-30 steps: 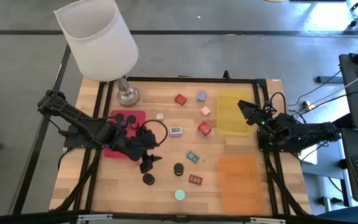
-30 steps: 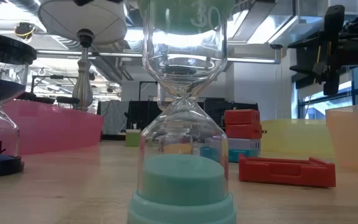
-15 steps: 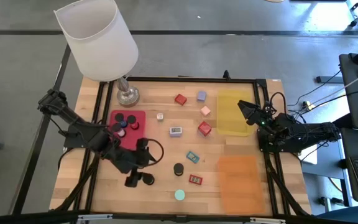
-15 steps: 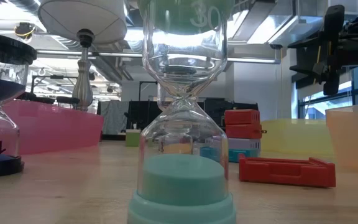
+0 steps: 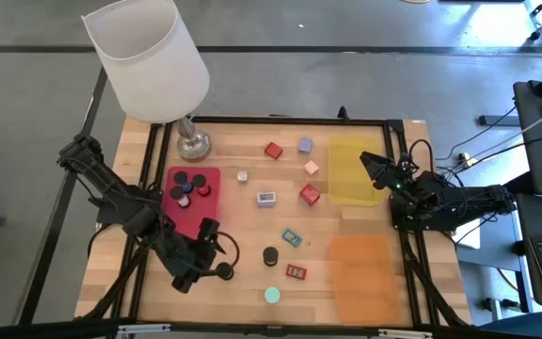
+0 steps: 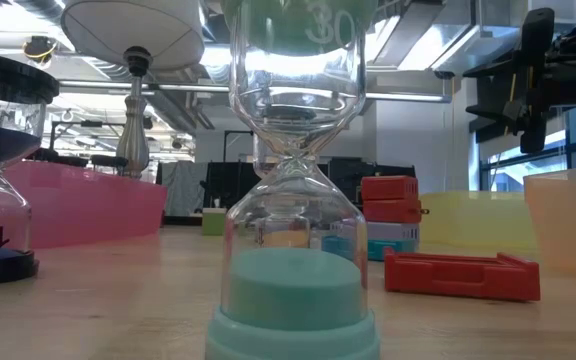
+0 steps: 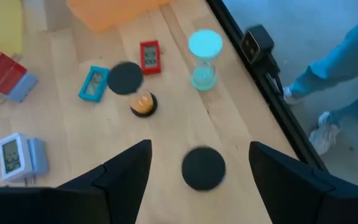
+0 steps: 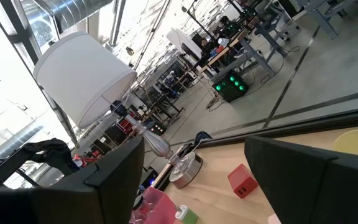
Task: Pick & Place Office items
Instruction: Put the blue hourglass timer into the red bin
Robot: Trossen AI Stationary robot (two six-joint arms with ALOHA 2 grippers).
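Left gripper (image 5: pixel 216 266): near the table's front-left; fingers spread, grasping nothing, with a black-capped sand timer (image 5: pixel 224 271) just ahead of them.
Same timer, left wrist view: a black disc (image 7: pixel 203 167) seen from above between the two finger tips, so it stands upright, long axis vertical.
Right gripper (image 5: pixel 369 168): waits at the table's right edge over the yellow mat (image 5: pixel 353 172); fingers apart, empty.
Standing timers on bare wood: three, namely that black one, a second black-capped one (image 5: pixel 269 255) and a teal one (image 5: pixel 271 295), all upright.
Red mat (image 5: pixel 193 202): carries a cluster of dark round pieces (image 5: pixel 186 185), touching; exact count unclear.
Flat rectangles: a red one (image 5: pixel 295 272), a teal one (image 5: pixel 292 236), a white one (image 5: pixel 266 198).
Small blocks: two red (image 5: pixel 273 150), one lavender (image 5: pixel 305 145), one pink (image 5: pixel 310 168).
Low view only: the teal timer (image 6: pixel 293 170) close up, sand settled in its lower bulb.
Left wrist view only: orange sand in the second black timer (image 7: pixel 143 104), and a person's leg and shoe beyond the table edge.
Lamp (image 5: pixel 153 66): back-left corner.
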